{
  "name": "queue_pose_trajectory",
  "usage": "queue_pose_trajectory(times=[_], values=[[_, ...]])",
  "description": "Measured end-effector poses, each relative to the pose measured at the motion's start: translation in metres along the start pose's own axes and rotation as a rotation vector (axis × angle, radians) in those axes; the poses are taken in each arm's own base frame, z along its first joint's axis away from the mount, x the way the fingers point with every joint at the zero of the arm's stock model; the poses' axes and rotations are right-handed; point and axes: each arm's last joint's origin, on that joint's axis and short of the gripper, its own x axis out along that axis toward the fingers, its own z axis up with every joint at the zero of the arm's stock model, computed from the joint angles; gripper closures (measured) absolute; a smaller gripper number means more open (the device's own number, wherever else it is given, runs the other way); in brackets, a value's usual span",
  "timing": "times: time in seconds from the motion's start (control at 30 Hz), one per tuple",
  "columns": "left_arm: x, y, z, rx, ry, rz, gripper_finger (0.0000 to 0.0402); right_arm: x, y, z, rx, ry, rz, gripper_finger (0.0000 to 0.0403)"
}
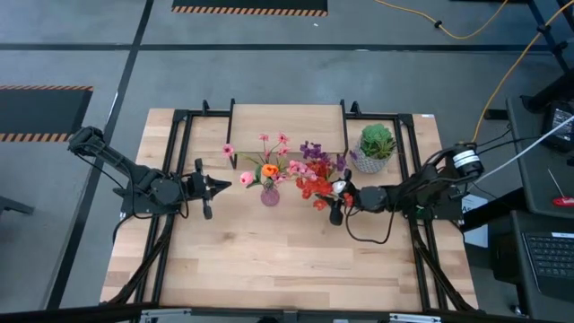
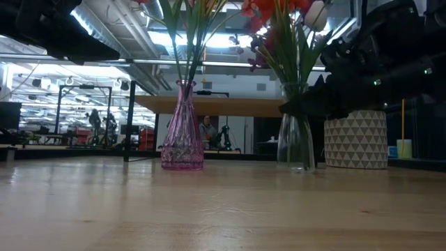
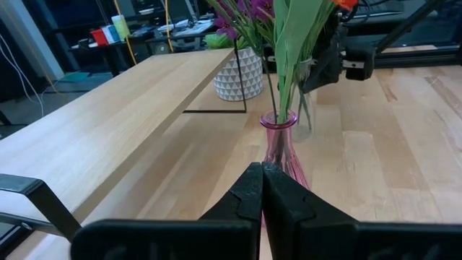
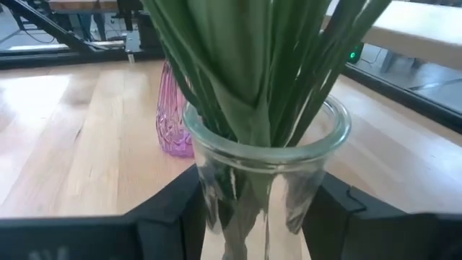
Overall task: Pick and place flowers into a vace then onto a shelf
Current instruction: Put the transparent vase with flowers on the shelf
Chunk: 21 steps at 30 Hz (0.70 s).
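**Right gripper astride clear vase of flowers; left gripper pressed together**

The right gripper stands with its fingers on either side of the clear glass vase, close against the glass; whether they press it cannot be told. The vase rests on the table and holds a bunch of flowers with red and purple blooms and green stems. Just beside it, toward the left arm, stands a pink vase with orange and pink flowers. The left gripper sits near the pink vase, apart from it, fingers pressed together and holding nothing. The shelf lies behind both vases at the table's far edge. A spiky green plant in a white patterned pot stands beside the shelf's right end.
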Motion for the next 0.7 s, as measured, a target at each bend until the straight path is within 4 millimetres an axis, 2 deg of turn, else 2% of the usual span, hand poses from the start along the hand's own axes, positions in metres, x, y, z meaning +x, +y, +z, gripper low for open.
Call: queue_pose_trajectory(times=[0.53,0.7], values=[[0.0,0.0,0.0,0.003,0.0,0.0,0.04,-0.028,-0.011,0.044,-0.029,-0.038,-0.01,0.0238],[0.0,0.0,0.0,0.003,0.0,0.0,0.0398,-0.039,-0.018,0.051,-0.021,-0.01,-0.069,0.0238]])
